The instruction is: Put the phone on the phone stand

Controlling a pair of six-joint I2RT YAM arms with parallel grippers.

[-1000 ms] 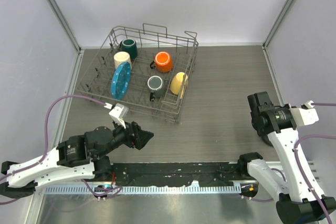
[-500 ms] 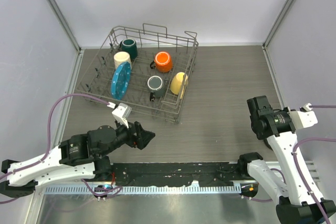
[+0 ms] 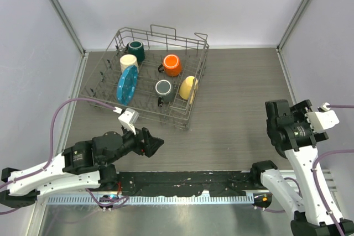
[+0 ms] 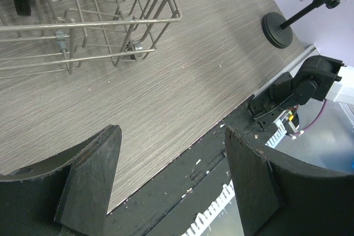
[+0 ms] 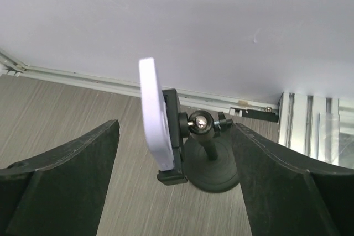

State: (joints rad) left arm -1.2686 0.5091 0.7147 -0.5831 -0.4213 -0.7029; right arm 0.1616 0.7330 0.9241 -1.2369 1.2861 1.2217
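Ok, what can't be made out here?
Phone screen: right wrist view shows only its edge.
Phone and stand: top view, hidden under the right arm.
Phone: left wrist view, cut off by the top edge.

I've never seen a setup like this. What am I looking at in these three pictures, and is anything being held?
Two robot arms are bolted at the near edge of a table. The overhead picture looks down on both; the other two come from a camera on each wrist. On the table stands a wire dish rack holding mugs and a blue plate. At the right, the phone sits edge-on in the phone stand. The right pincer is open on either side of it, not touching. The left pincer is open and empty.
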